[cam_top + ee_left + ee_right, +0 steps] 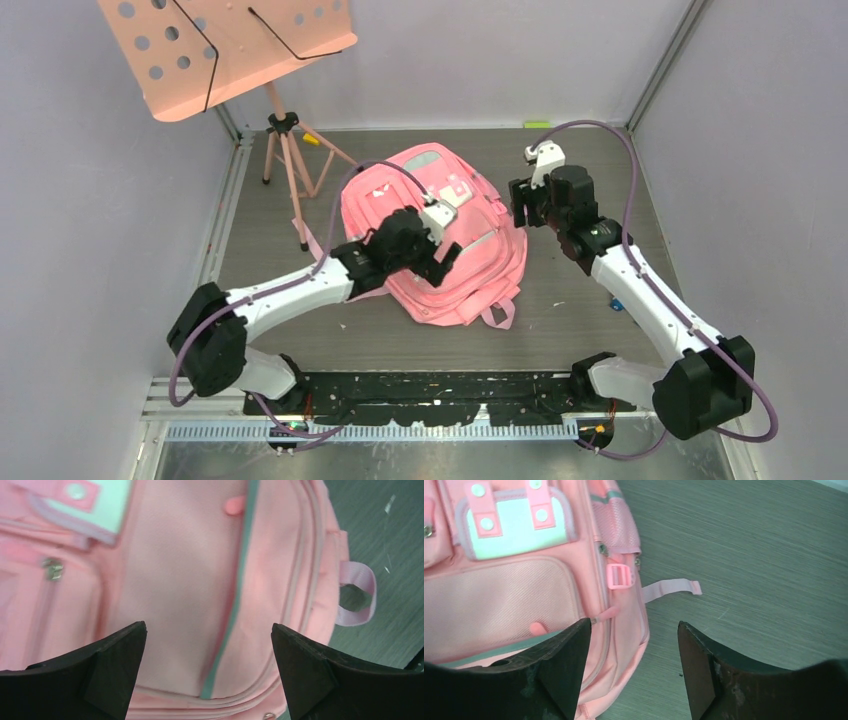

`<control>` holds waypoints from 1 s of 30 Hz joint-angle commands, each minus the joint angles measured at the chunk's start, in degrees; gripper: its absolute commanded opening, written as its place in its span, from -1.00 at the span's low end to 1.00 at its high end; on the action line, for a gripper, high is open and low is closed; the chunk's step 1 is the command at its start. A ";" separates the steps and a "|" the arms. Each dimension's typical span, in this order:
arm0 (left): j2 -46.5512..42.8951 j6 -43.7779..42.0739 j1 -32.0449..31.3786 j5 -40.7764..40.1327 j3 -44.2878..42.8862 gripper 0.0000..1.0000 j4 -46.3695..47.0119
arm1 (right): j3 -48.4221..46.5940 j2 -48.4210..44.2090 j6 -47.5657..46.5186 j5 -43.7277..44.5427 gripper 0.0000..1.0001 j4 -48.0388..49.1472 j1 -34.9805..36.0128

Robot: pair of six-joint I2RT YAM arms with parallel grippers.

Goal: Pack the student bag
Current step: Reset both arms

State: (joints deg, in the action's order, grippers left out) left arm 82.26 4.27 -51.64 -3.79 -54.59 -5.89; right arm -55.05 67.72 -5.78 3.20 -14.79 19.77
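Observation:
The pink student bag [470, 262] lies flat on the table's middle, front pockets up. It fills the left wrist view [190, 580] and the left of the right wrist view [514, 595]. My left gripper [447, 250] hovers over the bag's lower front, jaws wide open and empty, with the reflective strip [235, 615] between them. My right gripper [522, 205] is open and empty at the bag's right edge, beside a pink buckle [619, 576] and a loose strap [671, 588].
A salmon-pink perforated music stand [225, 50] on a tripod [290, 160] stands at the back left. A small blue object [617, 303] lies under my right arm. Grey walls close in the table [600, 160] on three sides.

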 commanded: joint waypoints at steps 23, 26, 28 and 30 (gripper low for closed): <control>-34.89 4.08 41.09 -9.05 -3.21 0.99 -22.66 | 8.40 -28.83 17.89 7.95 0.45 0.51 -18.98; -41.15 3.73 41.09 -10.97 2.56 0.99 -18.69 | 12.57 -31.85 18.02 8.40 0.46 2.82 -18.98; -44.41 3.36 41.09 -11.23 4.09 0.99 -17.24 | 13.91 -33.30 18.22 8.54 0.46 3.60 -18.97; -46.63 2.93 41.09 -10.92 4.63 0.99 -16.52 | 14.58 -33.94 18.30 8.55 0.46 4.21 -18.98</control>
State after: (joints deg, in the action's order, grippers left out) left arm 39.18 9.56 -10.52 -12.51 -51.24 -26.87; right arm -41.58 34.94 12.40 10.31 -16.32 0.89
